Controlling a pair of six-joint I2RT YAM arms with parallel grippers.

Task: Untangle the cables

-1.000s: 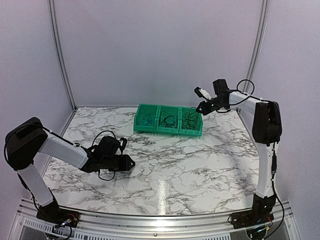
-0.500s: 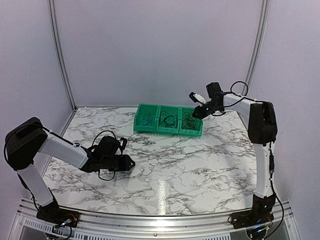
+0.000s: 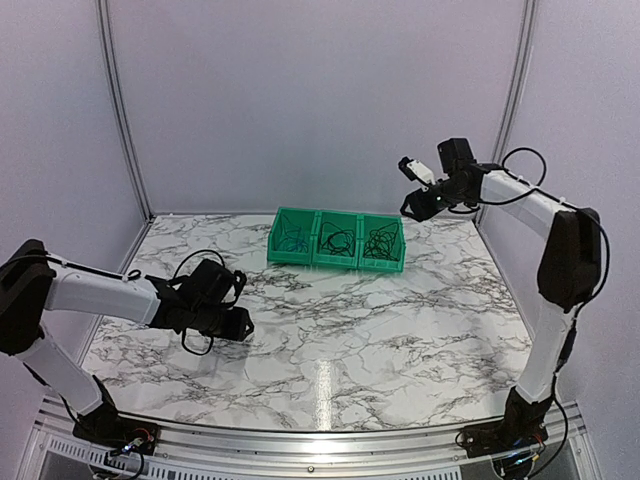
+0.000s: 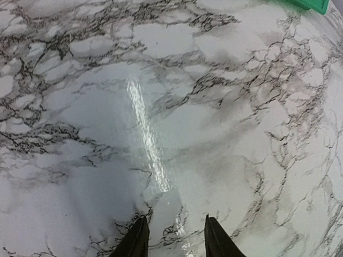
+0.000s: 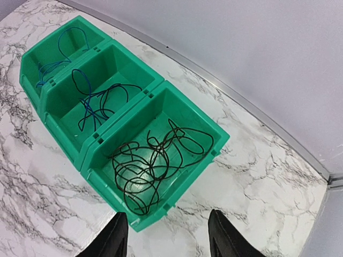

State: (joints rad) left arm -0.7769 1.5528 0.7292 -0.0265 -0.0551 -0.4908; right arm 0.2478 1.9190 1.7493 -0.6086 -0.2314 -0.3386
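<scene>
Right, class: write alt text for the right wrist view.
Three green bins in a row on a marble table hold loose cables: black nearest, dark blue in the middle, lighter blue farthest. An open pincer hovers above.

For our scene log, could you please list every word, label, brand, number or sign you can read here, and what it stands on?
No readable text in any view.
The green bin, the cables in it and the marble table carry no label or print.
Any marking on the left arm or right arm is too small to tell.
</scene>
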